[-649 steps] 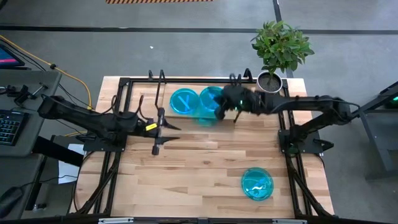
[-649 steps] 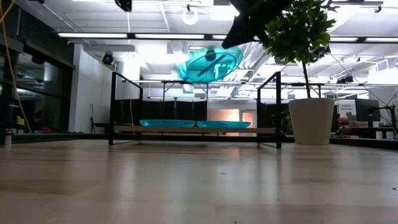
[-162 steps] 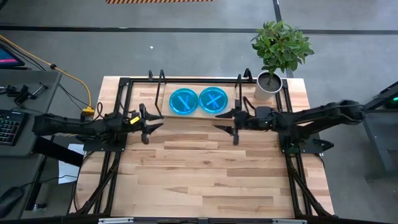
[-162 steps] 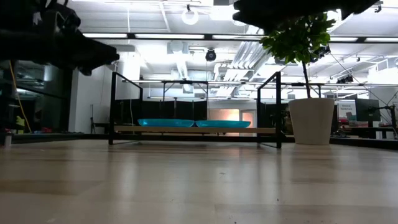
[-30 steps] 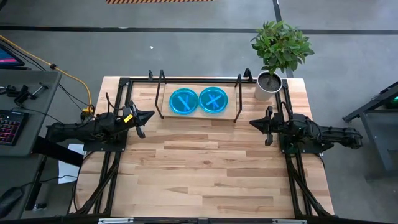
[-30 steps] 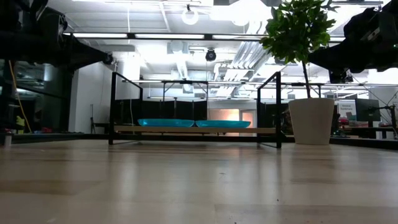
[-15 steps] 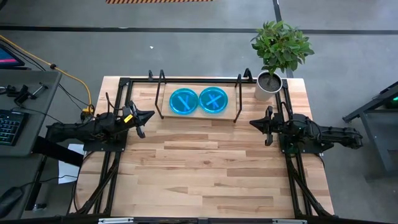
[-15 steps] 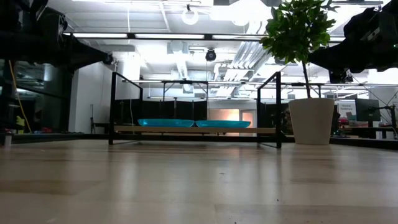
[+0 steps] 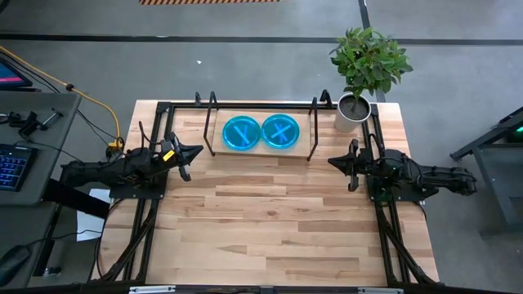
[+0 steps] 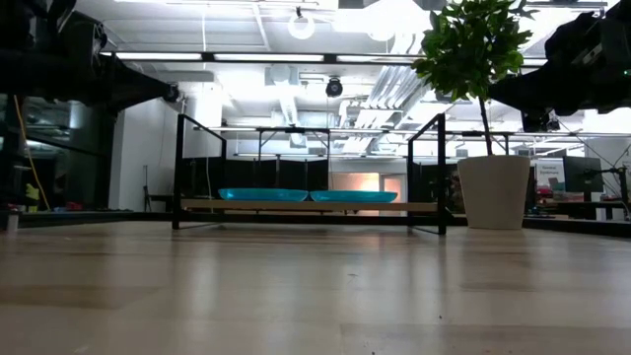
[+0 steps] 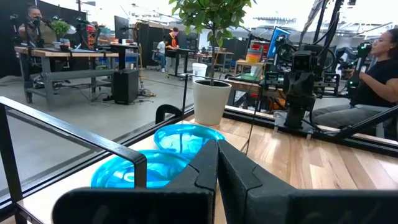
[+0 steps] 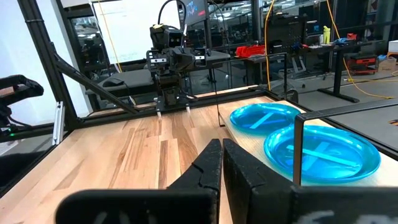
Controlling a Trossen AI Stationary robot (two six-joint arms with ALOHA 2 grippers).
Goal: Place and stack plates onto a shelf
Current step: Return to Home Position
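Left gripper [image 9: 186, 155]: over the left edge of the table [image 9: 270, 220], level with the shelf's front and just beside its left frame. Empty, with fingers [image 11: 208, 171] pressed together and pointing toward the table's middle.
Shelf [image 9: 260, 152]: light-wood board at the far middle of the table, between the two arms. Black wire frame at each end.
Plates [image 9: 280, 131]: all on the shelf board, in two cyan-blue piles side by side, close to touching.
Left pile [image 9: 241, 133]: on the board's left half, lying flat.
Right pile [image 10: 355, 196]: on the board's right half, lying flat. Number of plates in either pile not possible to tell.
Right gripper [image 9: 346, 163]: over the table's right edge, well apart from the shelf. Empty, with fingers [image 12: 211, 163] closed against each other and aimed across the table.
Potted plant [image 9: 368, 57]: white pot at the far right corner, just beside the shelf's right frame.
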